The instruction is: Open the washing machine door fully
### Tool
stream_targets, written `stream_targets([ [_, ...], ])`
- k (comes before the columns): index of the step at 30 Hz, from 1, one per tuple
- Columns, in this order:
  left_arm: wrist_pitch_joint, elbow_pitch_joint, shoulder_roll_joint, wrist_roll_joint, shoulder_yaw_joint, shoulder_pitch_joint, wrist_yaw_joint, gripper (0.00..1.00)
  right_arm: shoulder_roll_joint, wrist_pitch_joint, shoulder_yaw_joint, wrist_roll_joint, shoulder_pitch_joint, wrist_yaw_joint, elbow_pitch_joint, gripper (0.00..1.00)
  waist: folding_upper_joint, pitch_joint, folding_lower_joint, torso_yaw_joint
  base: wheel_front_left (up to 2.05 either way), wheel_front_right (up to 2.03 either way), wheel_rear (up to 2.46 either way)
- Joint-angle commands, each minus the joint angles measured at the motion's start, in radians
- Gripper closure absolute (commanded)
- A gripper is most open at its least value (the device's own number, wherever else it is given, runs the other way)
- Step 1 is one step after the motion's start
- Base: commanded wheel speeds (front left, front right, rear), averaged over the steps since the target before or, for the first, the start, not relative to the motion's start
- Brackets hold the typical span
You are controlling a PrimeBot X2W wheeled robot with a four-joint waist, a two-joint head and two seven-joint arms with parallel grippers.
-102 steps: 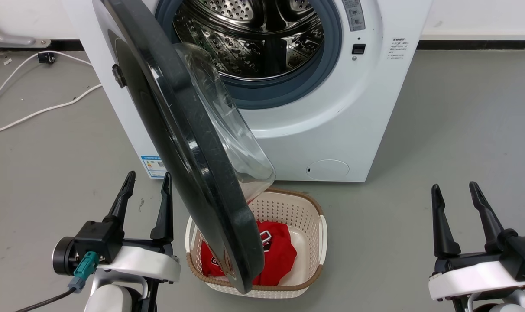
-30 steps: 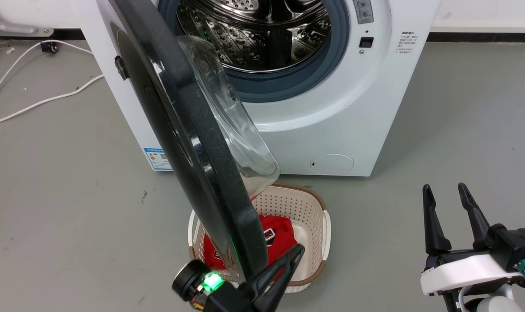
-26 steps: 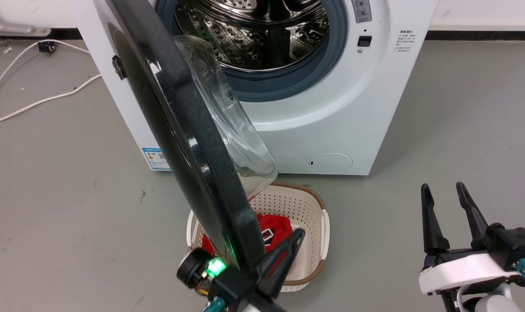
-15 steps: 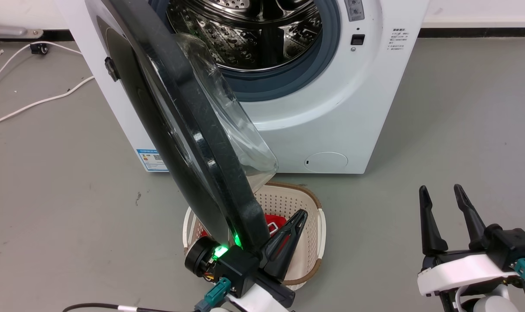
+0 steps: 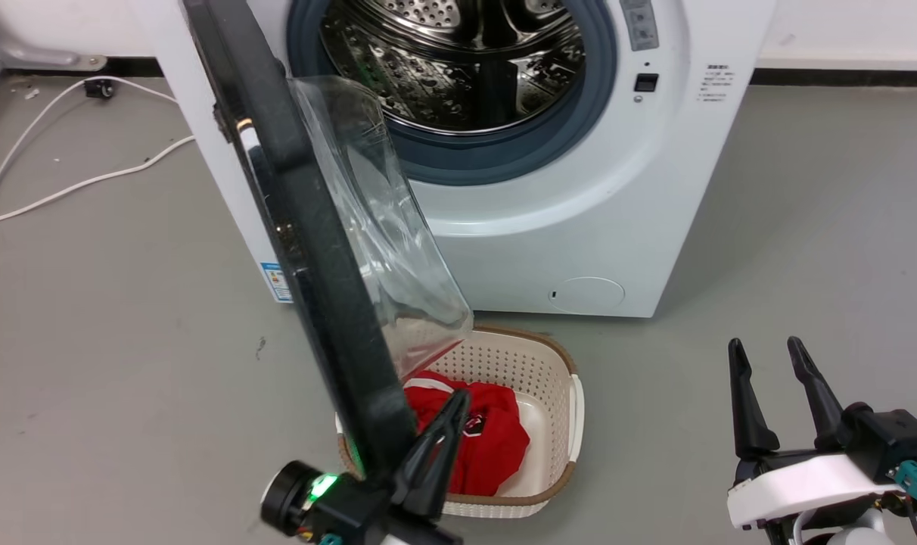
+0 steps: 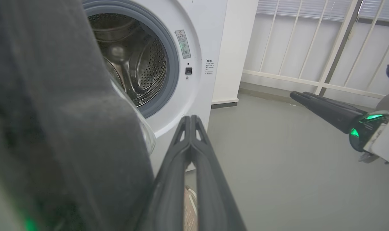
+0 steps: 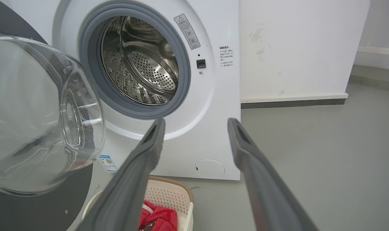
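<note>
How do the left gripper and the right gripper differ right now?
The left gripper is shut, fingers pressed together; the right gripper is open, fingers apart. The left gripper sits against the lower rim of the washing machine door; the right gripper hangs away from it, over the floor. Both have long dark fingers.
</note>
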Motion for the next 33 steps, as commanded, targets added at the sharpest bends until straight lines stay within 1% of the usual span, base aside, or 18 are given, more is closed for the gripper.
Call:
stream_targets([
  [1,0.001,0.001,0.031,0.003,0.039,0.011,0.023,1.00,0.001,-0.003,-0.001,0.008,0.015,0.000,0.004,0.00,-0.0001,-0.004,0.0000,0.012,0.00,0.00,0.00],
  [8,0.004,-0.071,0.059,-0.014,0.069,0.122,0.066,1.00,0.001,0.000,-0.004,0.005,0.030,0.000,0.006,0.00,-0.0001,-0.018,0.0000,0.066,0.00,0.00,0.00],
  [17,0.010,-0.125,0.098,-0.039,0.138,0.224,0.130,1.00,0.001,0.010,-0.012,0.001,0.052,0.000,-0.007,0.00,-0.0001,-0.030,0.0000,0.150,0.00,0.00,0.00],
  [21,0.011,-0.131,0.123,-0.050,0.169,0.247,0.142,1.00,0.001,0.012,-0.012,0.000,0.054,0.000,-0.014,0.00,-0.0001,-0.026,0.0000,0.180,0.00,0.00,0.00],
  [25,0.009,-0.116,0.146,-0.063,0.207,0.242,0.148,1.00,0.001,0.018,-0.009,-0.001,0.044,0.000,-0.022,0.00,-0.0001,-0.017,0.0000,0.195,0.00,0.00,0.00],
  [28,0.007,-0.088,0.159,-0.080,0.247,0.223,0.153,1.00,0.001,0.019,-0.005,-0.002,0.034,0.000,-0.027,0.00,-0.0001,-0.009,0.0000,0.197,0.00,0.00,0.00],
  [33,0.000,-0.028,0.186,-0.110,0.341,0.193,0.158,1.00,0.001,0.028,-0.003,-0.007,0.025,0.000,-0.035,0.00,-0.0001,0.011,0.0000,0.188,0.00,0.00,0.00],
])
